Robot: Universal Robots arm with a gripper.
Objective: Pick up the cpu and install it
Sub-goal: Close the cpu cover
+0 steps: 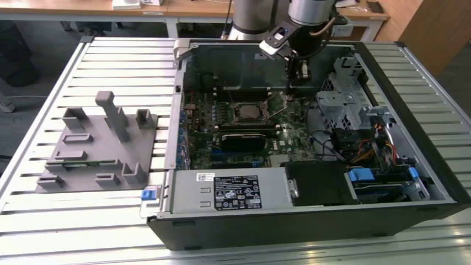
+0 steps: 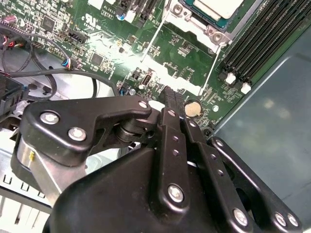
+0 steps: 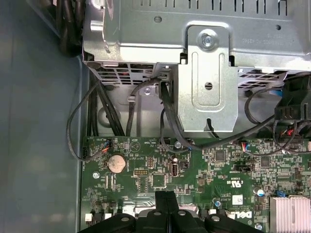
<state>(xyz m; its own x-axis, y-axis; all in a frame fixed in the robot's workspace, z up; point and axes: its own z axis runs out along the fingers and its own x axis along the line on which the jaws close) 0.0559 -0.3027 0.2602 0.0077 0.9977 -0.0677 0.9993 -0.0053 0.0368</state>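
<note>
Exterior view: my claw [image 1: 292, 89] hung inside the open computer case [image 1: 309, 229]. Its tips were low over the motherboard [image 1: 220, 138], just to the exterior view's right of the socket frame [image 1: 247, 113] and near the drive cage [image 1: 346, 105]. The case lay on its side on a slatted metal table [image 1: 44, 232]. A grey fixture plate [image 1: 96, 149] sat on the table at the exterior view's left, apart from the case. The power supply [image 1: 228, 190] was at the near end of the case, and wooden desks [image 1: 191, 8] stood behind.

Second wrist view: my fingers [image 2: 172, 104] were pressed together with no gap and nothing gripped. The tips sat over the board next to a coin battery [image 2: 193, 108]; I couldn't tell if they touched the board. The cpu [image 2: 218, 7] lay in the socket, pale silver top up, apart from my tips. A thin socket lever [image 2: 209, 70] ran between us. Memory slots [image 2: 262, 39] ran alongside the socket.

First wrist view: my fingers were closed to a thin seam and empty, pointing at the green board near the coin battery. Black cables [image 3: 111, 116] dropped from under the drive cage onto the board's edge. A finned heatsink [image 3: 291, 211] sat at one corner.
</note>
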